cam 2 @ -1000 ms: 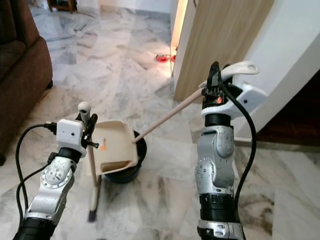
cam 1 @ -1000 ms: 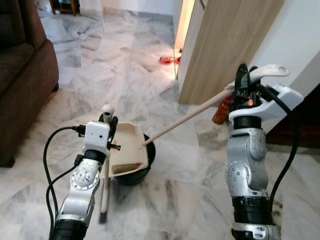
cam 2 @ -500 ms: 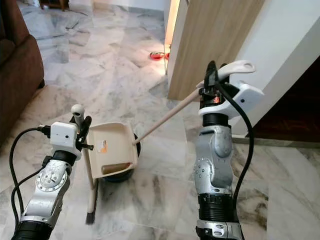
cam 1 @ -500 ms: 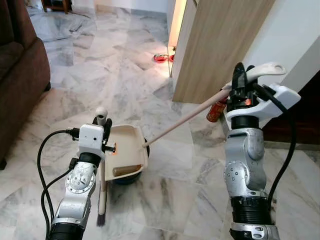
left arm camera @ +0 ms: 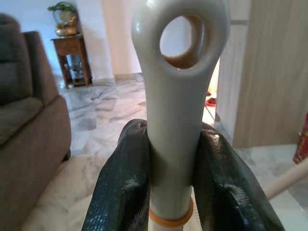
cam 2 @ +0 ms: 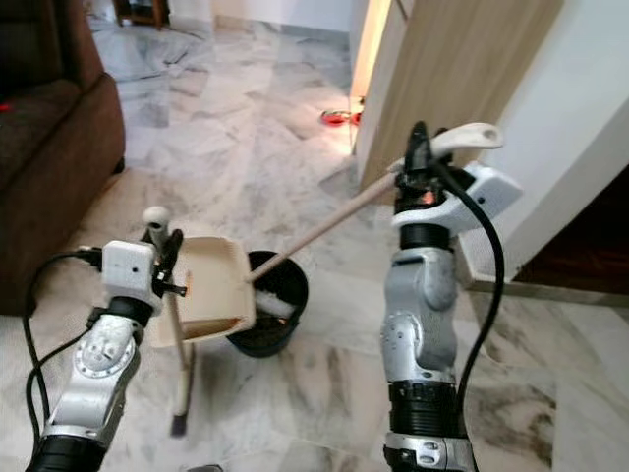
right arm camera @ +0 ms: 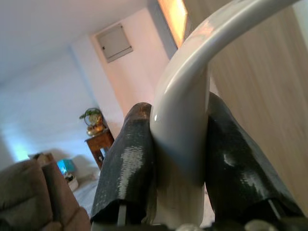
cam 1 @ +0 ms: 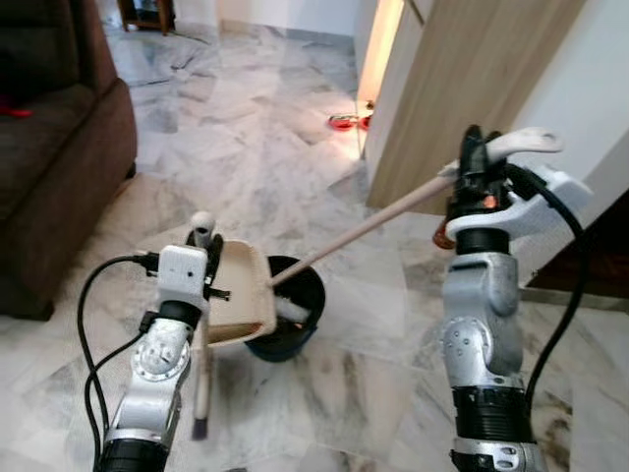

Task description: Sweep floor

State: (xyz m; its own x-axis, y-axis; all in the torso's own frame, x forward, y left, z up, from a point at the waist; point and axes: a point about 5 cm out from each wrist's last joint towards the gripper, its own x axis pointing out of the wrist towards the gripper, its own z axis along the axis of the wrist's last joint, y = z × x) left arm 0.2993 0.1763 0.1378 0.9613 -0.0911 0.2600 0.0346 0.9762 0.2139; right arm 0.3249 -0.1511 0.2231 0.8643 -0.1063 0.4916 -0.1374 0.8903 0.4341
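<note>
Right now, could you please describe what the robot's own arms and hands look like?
Both arms are silver metal with round joint housings and black collars lower down. The left hand has a white boxy wrist module with a small dark dot; the right hand has a larger white wrist housing lit orange-red. Black cables loop beside each arm. The fingers are long, black and glossy.

The floor (cam 1: 246,128) is shiny marble. The dustpan (cam 1: 241,295) and its handle (left arm camera: 175,110) are smooth plastic. The door (cam 1: 462,88) is matt wood. The sofa (cam 1: 54,167) is soft cloth.
</note>
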